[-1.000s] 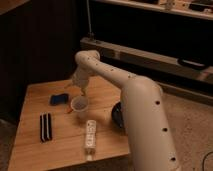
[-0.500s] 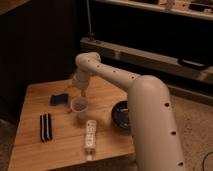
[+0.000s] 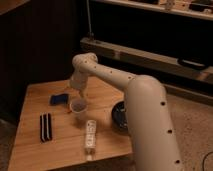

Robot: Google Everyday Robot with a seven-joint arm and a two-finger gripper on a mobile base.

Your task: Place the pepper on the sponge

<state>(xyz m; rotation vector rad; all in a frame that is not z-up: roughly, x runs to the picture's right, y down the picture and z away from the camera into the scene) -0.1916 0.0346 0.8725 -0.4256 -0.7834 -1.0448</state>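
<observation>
A wooden table (image 3: 35, 150) is carrying everything, and the robot's white arm (image 3: 115, 80) is reaching across it. Its claw (image 3: 79, 93) is hanging spread wide and gripping nothing, right above a pale cup (image 3: 78, 106). The blue sponge (image 3: 59, 98) is lying just left of the claw with nothing showing on top, while a tiny reddish speck, probably the pepper (image 3: 68, 111), is sitting below and slightly left of the claw, beside the cup. The robot seems to be lining up to grab the pepper, which is calling for a careful drop past the cup and a squeeze on that thin body.
</observation>
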